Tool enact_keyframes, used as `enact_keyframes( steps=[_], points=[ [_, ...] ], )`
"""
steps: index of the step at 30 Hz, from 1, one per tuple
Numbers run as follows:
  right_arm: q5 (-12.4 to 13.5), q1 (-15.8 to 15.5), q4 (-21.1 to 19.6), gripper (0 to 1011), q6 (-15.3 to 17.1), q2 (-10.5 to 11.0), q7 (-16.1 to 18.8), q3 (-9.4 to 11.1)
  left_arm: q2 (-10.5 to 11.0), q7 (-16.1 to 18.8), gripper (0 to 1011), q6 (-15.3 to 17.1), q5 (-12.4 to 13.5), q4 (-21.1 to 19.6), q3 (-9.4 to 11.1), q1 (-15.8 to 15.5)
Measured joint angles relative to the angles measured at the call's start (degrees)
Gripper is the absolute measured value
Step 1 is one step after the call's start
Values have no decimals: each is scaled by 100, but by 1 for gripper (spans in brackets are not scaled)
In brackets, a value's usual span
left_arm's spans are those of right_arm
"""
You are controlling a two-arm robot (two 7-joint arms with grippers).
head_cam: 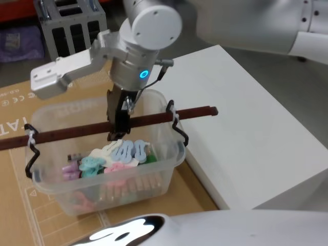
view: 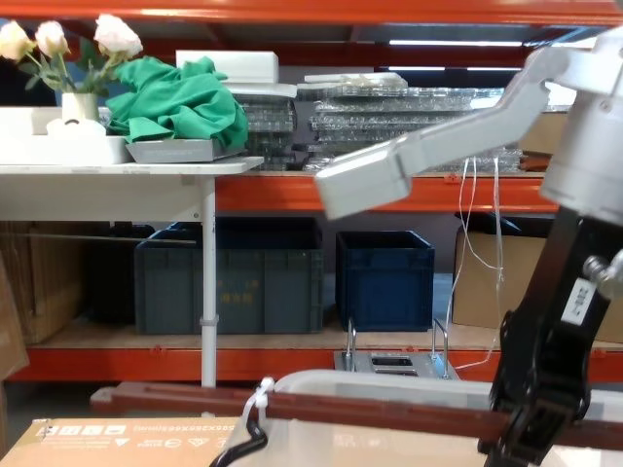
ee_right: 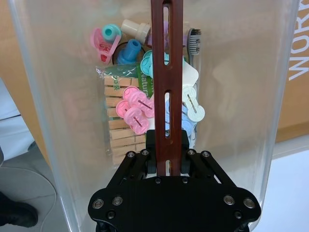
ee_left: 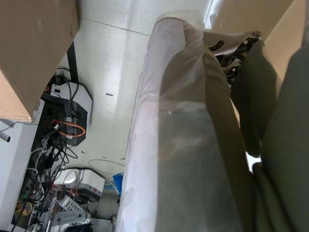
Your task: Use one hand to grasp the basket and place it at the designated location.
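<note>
The basket (head_cam: 154,169) is a pale translucent tub over the brown cardboard box (head_cam: 15,102); I cannot tell whether it rests on the box. A dark brown slotted handle bar (head_cam: 77,132) spans its top, tied on with black wire hooks. My right gripper (head_cam: 117,134) comes down from above and is shut on the middle of this bar. In the right wrist view the fingers (ee_right: 157,150) clamp the bar (ee_right: 166,58) above the basket's interior. Pastel clips and wooden clothespins (ee_right: 120,125) lie inside. The chest view shows the gripper (view: 531,438) on the bar (view: 370,409).
A white table (head_cam: 246,128) stands directly to the right of the basket. A grey metal rack (head_cam: 72,23) stands behind. Dark blue crates (view: 384,277) sit on orange shelving further back. The parked left arm's wrist view looks past a plastic-covered surface (ee_left: 183,145) at a floor with cables.
</note>
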Motion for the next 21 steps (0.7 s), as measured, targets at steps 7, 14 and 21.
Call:
enact_keyframes(
  steps=[7, 14, 21],
  points=[
    [196, 37, -135, 240, 41, 230, 47, 208, 0, 0, 0, 0, 0, 1, 0, 0],
    [356, 85, -269, 239, 203, 498, 148, 432, 0, 0, 0, 0, -1, 0, 0, 0],
    [508, 96, -354, 240, 422, 829, 237, 673, 0, 0, 0, 0, 0, 1, 0, 0]
  ],
)
